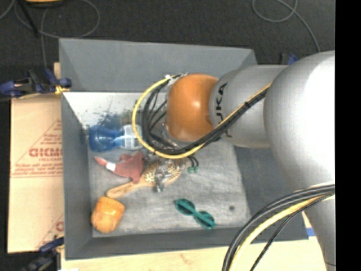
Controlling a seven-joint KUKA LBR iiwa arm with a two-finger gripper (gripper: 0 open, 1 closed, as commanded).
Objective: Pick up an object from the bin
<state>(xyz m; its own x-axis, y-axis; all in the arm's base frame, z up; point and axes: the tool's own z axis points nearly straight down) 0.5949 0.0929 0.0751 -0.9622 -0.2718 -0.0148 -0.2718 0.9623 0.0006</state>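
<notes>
Starting at the left of the frame, the grey bin (73, 168) has most of its load in its left half. Down in the lower left corner sits an orange rounded lump (107, 213), well apart from the action. Above it, near the left wall, a clear blue bottle (110, 137) lies on its side. Just below that, a thin red-and-white stick (105, 162) touches a dark red piece (131, 165). Under the dark red piece a tan stick-shaped piece (125, 189) slants up toward the middle of the bin.

And there, at centre frame, is the claw (159, 178), low in the bin beneath the arm's orange cover (189, 106). It sits right at the upper end of the tan stick-shaped piece and just beside the dark red piece. Open or closed? I cannot tell, because the cover and cables hide most of it, and nothing can be seen gripped.

Moving right, there's a small green bit (193, 167) just beside the claw. Lower down, a pair of green toy glasses (194, 213) lies alone on the bin floor.

My read is that the claw is down at the cluster, but no pick is confirmed, since everything appears to rest on the floor. Securing one thing, most likely the tan or the dark red piece, and lifting it out is what's left.
</notes>
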